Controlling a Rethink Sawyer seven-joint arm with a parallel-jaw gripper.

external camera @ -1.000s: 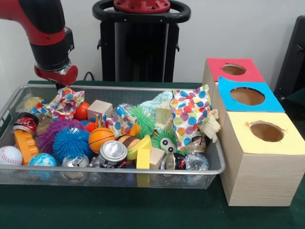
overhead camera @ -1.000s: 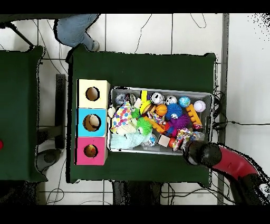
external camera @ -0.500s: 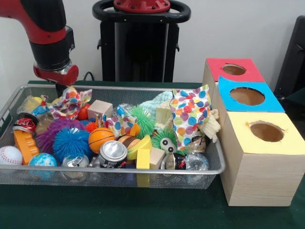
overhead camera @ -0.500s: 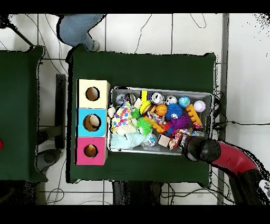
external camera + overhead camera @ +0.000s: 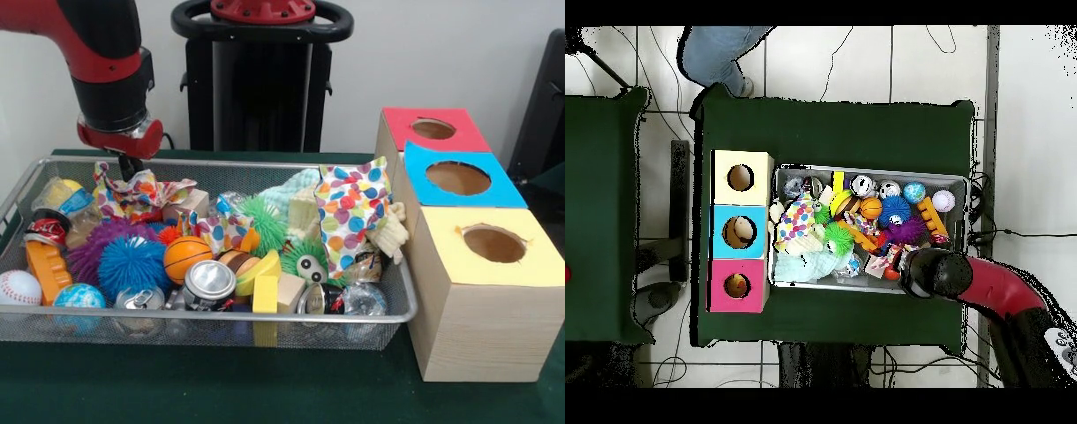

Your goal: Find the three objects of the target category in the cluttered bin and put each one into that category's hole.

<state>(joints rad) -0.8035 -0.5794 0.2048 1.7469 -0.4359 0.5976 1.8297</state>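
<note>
A: You see a pale wall behind and a dark green table (image 5: pixel 265 389) in front. On it stands a silver wire-mesh bin (image 5: pixel 221 314) full of toys, and just beside the bin a row of three wooden boxes: one with a red top and a round hole (image 5: pixel 434 129), one with a blue top and a round hole (image 5: pixel 459 178), one with a yellow top and a round hole (image 5: pixel 494 244).

B: Where is the arm?

A: The red and black arm comes down at the far left corner of the bin. Its gripper (image 5: pixel 130 168) touches a crumpled wrapper with coloured dots (image 5: pixel 141 193). You cannot tell if the fingers are closed on it; the wrapper hides them.

B: And the other things?

A: A second, bigger dotted wrapper (image 5: pixel 353 212) stands upright at the bin's right end. You also find an orange basketball (image 5: pixel 185 256), a blue spiky ball (image 5: pixel 131 265), a white baseball (image 5: pixel 18 287) and a silver drink can (image 5: pixel 209 283). In the overhead view, a person's leg in blue jeans (image 5: pixel 715 55) shows at the top edge.
</note>
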